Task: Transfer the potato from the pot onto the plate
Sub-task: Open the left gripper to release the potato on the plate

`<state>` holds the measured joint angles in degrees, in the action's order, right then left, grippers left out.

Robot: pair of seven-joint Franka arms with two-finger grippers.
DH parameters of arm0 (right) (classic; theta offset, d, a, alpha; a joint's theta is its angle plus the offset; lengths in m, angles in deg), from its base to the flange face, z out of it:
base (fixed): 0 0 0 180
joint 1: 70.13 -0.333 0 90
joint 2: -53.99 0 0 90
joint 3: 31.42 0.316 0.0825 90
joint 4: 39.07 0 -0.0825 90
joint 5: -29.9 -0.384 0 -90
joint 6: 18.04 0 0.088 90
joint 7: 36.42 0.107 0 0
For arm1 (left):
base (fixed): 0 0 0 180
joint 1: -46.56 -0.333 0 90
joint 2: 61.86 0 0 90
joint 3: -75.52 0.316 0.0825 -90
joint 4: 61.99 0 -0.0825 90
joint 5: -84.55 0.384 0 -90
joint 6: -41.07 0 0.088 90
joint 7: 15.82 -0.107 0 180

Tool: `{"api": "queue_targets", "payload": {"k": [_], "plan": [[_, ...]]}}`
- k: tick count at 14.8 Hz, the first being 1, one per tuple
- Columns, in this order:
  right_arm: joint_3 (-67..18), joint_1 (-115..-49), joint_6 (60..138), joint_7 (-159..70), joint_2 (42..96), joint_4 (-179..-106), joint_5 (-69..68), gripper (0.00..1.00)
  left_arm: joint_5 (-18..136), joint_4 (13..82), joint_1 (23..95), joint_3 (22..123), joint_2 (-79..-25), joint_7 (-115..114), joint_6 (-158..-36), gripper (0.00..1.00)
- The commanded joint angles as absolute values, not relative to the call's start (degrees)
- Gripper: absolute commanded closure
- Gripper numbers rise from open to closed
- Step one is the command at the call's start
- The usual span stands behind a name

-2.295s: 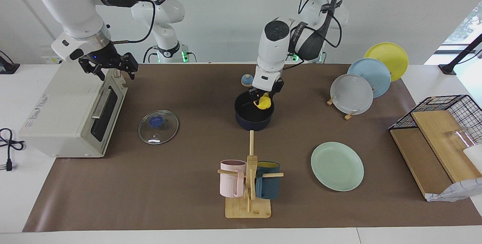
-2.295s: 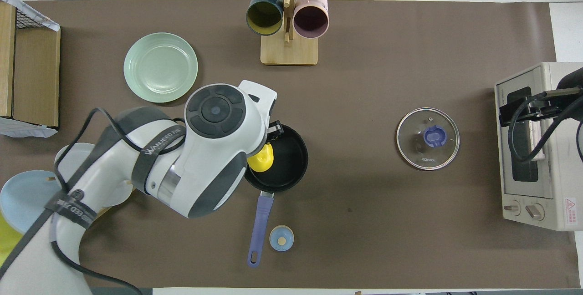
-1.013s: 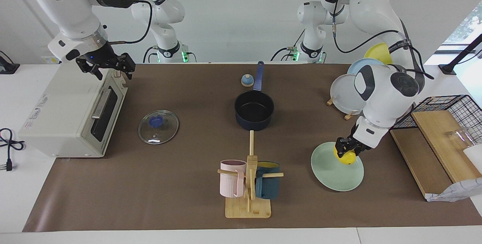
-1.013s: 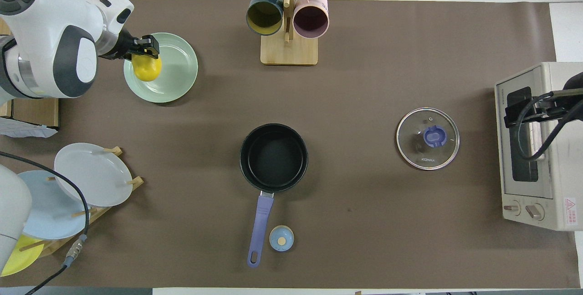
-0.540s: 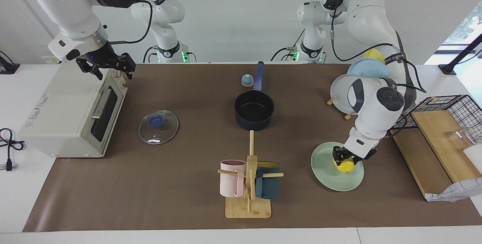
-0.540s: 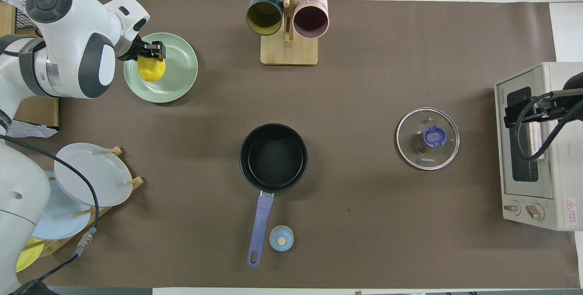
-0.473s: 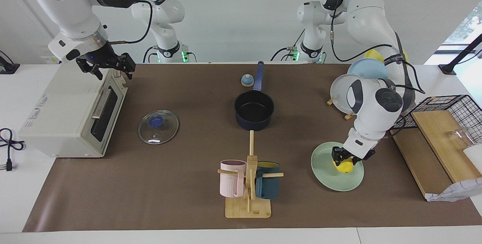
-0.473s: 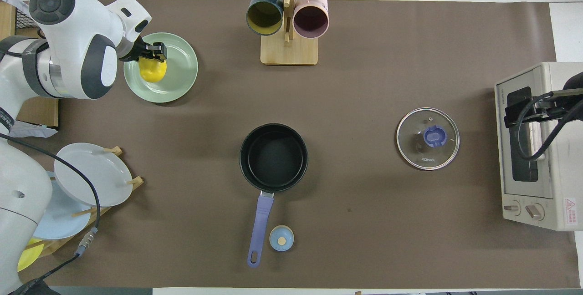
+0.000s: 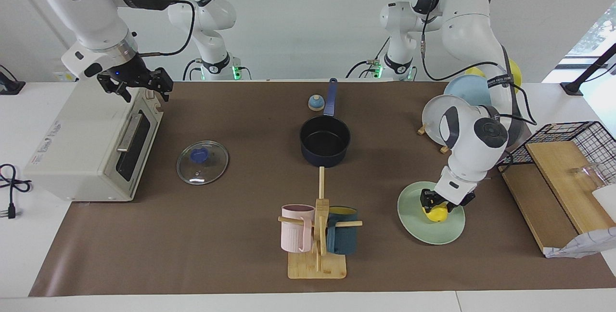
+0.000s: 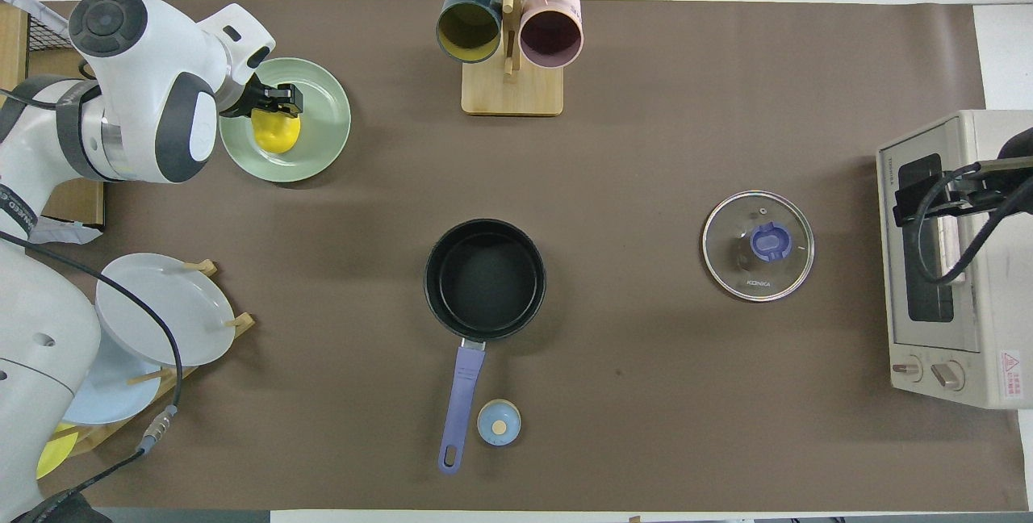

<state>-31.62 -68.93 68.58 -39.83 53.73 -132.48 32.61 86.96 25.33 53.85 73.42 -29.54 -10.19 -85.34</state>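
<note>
Most of the transfer looks done: left hand (image 9: pixel 435 204) is opening around the potato (image 9: pixel 436 213) low over the mint-green plate (image 9: pixel 417 225), release under way; the pot (image 9: pixel 325 144) is sitting empty, and right hand (image 9: pixel 139 85) is waiting over the toaster oven (image 9: pixel 72 148), its fingers spread.

Robot lab: two Franka arms (image 9: pixel 462 23), staged kitchenware, white walls.

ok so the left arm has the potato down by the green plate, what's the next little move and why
Probably keep opening the fingers and release. The left gripper is opening around the potato, low over the plate, well inside its rim; whether it touches is unclear. The pot is empty. The right gripper waits over the toaster oven.
</note>
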Motion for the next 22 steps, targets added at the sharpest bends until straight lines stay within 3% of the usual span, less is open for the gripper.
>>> {"api": "queue_targets", "payload": {"k": [1, 5, 16, 22], "plan": [[-30.90, -67.94, 68.36, -38.88, 52.40, -133.73, 32.09, 0.00, 88.16, 26.08, 53.76, 73.67, -30.21, -10.64, -85.58, 0.00], [-30.90, -67.94, 68.36, -38.88, 52.40, -133.81, 32.18, 0.00, 87.19, 24.07, 52.97, 73.58, -32.58, -10.73, -79.98, 0.00], [-30.90, -67.94, 68.36, -38.97, 52.49, -133.73, 32.09, 0.00, 85.17, 24.50, 49.10, 73.67, -56.56, -9.85, -54.41, 0.00], [-30.90, -67.94, 68.36, -38.88, 52.40, -133.81, 32.09, 0.00, 85.25, 28.09, 51.99, 73.58, -62.91, -9.41, -46.11, 0.00]]}}
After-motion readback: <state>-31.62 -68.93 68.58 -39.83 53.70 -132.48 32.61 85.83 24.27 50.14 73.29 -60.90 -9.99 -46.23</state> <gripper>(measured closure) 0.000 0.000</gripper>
